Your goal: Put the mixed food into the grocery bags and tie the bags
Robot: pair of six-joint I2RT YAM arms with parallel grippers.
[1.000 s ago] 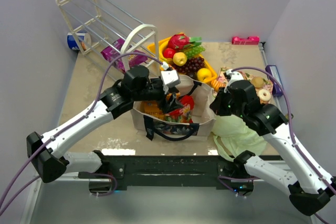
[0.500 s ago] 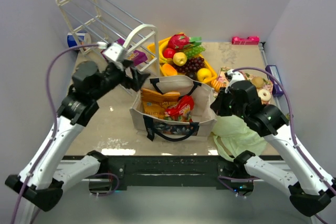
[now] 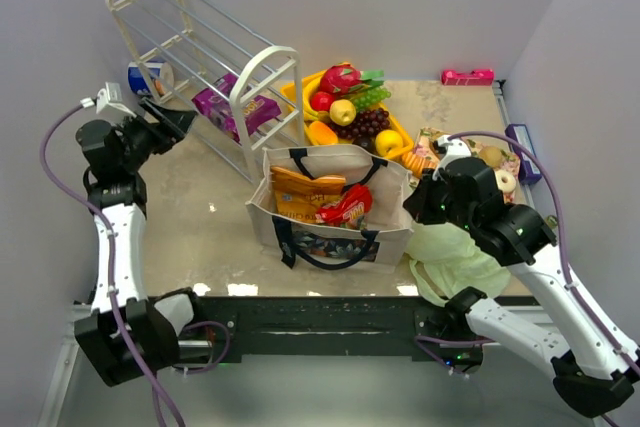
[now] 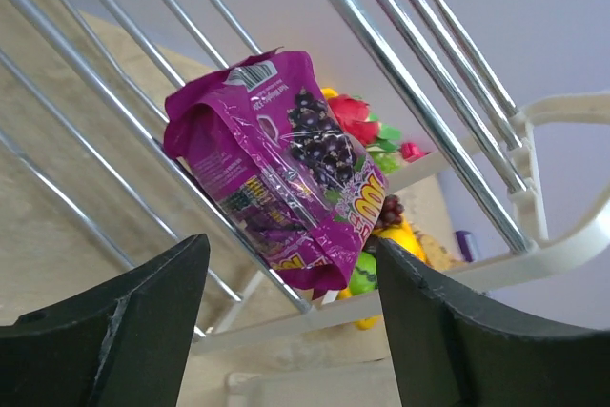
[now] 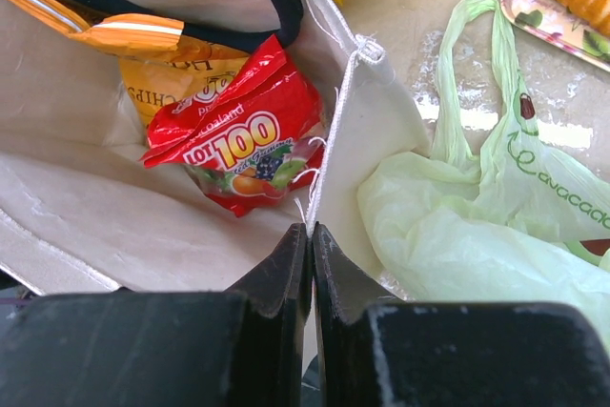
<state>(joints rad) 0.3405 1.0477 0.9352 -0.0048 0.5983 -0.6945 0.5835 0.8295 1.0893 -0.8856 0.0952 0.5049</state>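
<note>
Progress: partial, by your frames. Beige tote (image 3: 392, 227) stands open on the tabletop (image 3: 190, 217), centre, holding orange chip bags (image 3: 298, 195) and a red snack packet (image 3: 345, 210); first items loaded, nothing tied. Pale-green bag (image 3: 452, 259) lies crumpled and translucent just right of the tote, touching its wall, loop handles loose; looks empty as far as shown. Purple packet (image 4: 276, 173), glossy and creased, leans on the rails of the white rack (image 3: 265, 48) at far left, not yet bagged. Toy fruit (image 3: 350, 112) is heaped in the yellow tray (image 3: 300, 85) behind the tote, also left to do. Your left gripper (image 4: 291, 247) has jaws spread, aimed at the purple packet, not touching it. Your right gripper (image 5: 310, 235) has jaws pressed together, pinching the tote's right wall edge.
</note>
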